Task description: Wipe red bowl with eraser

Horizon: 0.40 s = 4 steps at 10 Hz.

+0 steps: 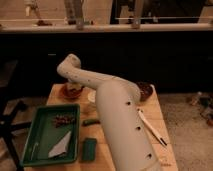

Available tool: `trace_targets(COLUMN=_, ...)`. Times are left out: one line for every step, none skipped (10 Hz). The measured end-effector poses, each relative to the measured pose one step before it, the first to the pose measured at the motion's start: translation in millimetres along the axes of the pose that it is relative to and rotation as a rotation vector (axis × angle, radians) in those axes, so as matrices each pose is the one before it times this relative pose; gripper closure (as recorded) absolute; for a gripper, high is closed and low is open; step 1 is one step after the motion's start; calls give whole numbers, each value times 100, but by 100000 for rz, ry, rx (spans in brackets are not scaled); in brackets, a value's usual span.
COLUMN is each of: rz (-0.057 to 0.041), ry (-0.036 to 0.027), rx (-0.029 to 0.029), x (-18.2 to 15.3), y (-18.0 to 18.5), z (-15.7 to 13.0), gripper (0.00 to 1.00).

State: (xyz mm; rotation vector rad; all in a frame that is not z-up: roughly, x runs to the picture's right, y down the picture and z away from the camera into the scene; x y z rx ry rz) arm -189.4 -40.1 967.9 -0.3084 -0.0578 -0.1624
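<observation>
White arm reaching over the wooden counter (155,117), tool (74,86) down at the red bowl (66,93) at the far left, tool shut, green tray (40,134) nearer.

Wooden table (156,116): green tray (36,133), sponge (89,149), red bowl (67,93); gripper (73,87) above bowl.

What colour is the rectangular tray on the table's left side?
Green: the rectangular plastic tray, clearest in the camera view. The end effector is over the shallow orange-red bowl.
</observation>
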Motion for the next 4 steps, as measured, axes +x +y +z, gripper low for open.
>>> trace_targets(rz=-1662, ry=-905, rx=-375, x=-639, y=215, z=-83, gripper=100)
trace_targets(rz=-1600, ry=-817, rx=-321, x=-322, y=430, z=-319, gripper=100)
trace_targets(rz=-1206, ry=-464, rx=-239, x=-90, y=403, z=-291, gripper=100)
trace_targets(rz=-1474, ry=-378, rx=-273, x=58, y=585, z=-443, gripper=100)
